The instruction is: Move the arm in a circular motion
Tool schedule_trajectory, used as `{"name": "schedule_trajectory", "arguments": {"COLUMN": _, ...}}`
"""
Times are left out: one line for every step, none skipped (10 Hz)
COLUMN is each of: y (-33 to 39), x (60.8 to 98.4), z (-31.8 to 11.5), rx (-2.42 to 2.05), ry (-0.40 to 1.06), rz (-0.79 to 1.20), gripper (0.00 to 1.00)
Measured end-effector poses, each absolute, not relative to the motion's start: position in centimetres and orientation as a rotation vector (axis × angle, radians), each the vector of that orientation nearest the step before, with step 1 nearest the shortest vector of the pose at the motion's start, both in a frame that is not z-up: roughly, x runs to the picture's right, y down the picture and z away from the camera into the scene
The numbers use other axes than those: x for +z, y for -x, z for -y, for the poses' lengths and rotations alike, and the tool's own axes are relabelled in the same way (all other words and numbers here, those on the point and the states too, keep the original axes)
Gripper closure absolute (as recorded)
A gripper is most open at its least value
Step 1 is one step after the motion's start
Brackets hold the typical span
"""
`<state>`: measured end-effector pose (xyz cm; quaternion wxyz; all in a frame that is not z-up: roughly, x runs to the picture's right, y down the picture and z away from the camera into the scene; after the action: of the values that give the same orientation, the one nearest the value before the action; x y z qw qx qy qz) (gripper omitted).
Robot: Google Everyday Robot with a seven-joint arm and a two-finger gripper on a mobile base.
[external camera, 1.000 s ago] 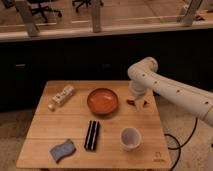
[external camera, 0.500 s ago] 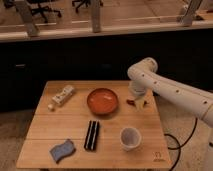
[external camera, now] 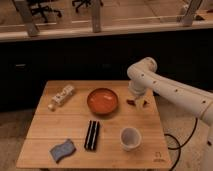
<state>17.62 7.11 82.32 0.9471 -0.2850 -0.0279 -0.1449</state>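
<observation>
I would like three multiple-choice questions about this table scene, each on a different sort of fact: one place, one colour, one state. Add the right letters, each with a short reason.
1. Where is the end effector of the arm?
A) at the front left corner of the table
B) just right of the bowl, over the table's right part
C) beyond the table's left edge

2. What colour is the bowl?
A) orange-red
B) green
C) white

3. How does the cup stand?
A) on its side
B) upside down
C) upright

Answers:
1 B, because the arm reaches in from the right and its tip hangs beside the bowl's right rim.
2 A, because the inside and rim of the bowl look orange-red against the pale wood.
3 C, because the cup's round opening faces upward.
</observation>
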Motion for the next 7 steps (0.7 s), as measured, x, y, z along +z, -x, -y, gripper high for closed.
{"name": "schedule_trajectory", "arguments": {"y": -17.85, "x": 82.40, "z": -7.05, "rx": -0.297, "ry": 0.583, "rz": 0.055, "gripper": 0.20}}
{"name": "schedule_trajectory", "arguments": {"y": -17.57, "x": 82.49, "z": -6.97, "rx": -0.303, "ry": 0.583, "rz": 0.058, "gripper": 0.20}}
{"name": "schedule_trajectory", "arguments": {"y": -17.42, "x": 82.53, "z": -6.91, "rx": -0.309, "ry": 0.582, "rz": 0.061, "gripper": 0.20}}
{"name": "schedule_trajectory", "arguments": {"y": -17.45, "x": 82.63, "z": -6.88, "rx": -0.314, "ry": 0.580, "rz": 0.061, "gripper": 0.20}}
{"name": "schedule_trajectory", "arguments": {"y": -17.53, "x": 82.67, "z": -6.84, "rx": -0.318, "ry": 0.580, "rz": 0.060, "gripper": 0.20}}
{"name": "schedule_trajectory", "arguments": {"y": -17.64, "x": 82.71, "z": -6.87, "rx": -0.322, "ry": 0.581, "rz": 0.059, "gripper": 0.20}}
{"name": "schedule_trajectory", "arguments": {"y": -17.43, "x": 82.83, "z": -6.84, "rx": -0.331, "ry": 0.582, "rz": 0.063, "gripper": 0.20}}
